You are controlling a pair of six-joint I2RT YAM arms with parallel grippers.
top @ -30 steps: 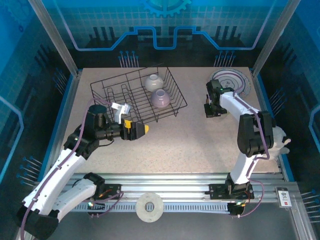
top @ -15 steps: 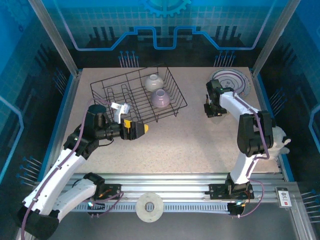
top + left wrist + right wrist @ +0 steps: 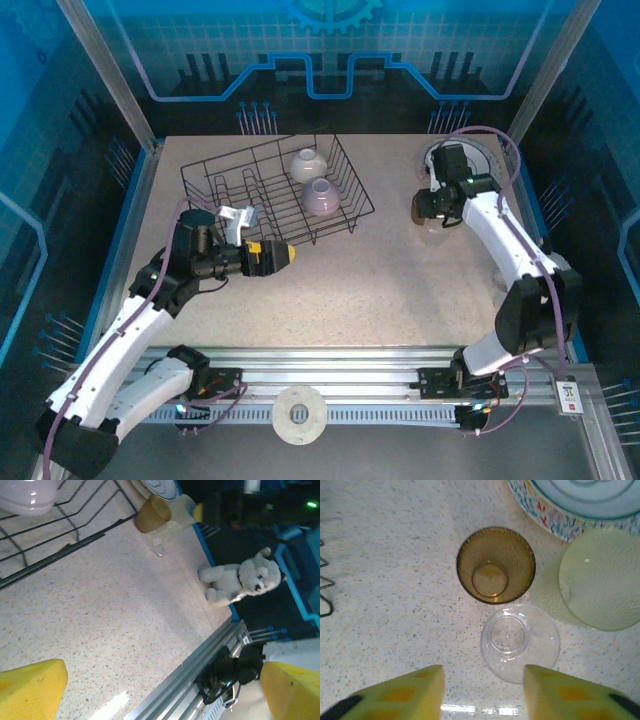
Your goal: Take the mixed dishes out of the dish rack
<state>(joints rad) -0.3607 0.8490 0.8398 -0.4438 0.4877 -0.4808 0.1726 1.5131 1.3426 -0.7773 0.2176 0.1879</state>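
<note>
The black wire dish rack [image 3: 262, 190] stands at the back left with two pale bowls, one [image 3: 305, 163] behind the other [image 3: 321, 197]. A brown cup [image 3: 496, 565], a clear glass cup [image 3: 520, 642] and a yellowish cup [image 3: 597, 580] stand together on the table beside a stack of plates [image 3: 555, 522]. My right gripper [image 3: 485, 692] hovers over the clear cup, open, with its yellow fingers [image 3: 425, 695] apart and holding nothing. My left gripper [image 3: 285, 255] is open and empty in front of the rack's near edge.
A grey plush bear [image 3: 240, 580] sits at the table's right edge. The metal rail [image 3: 200, 665] runs along the near edge. The stacked plates [image 3: 485, 160] lie in the back right corner, partly hidden by the right arm.
The right gripper has opened and let go of the clear cup, which now stands on the table. The right arm has lifted and swung back. The left arm has barely moved.
</note>
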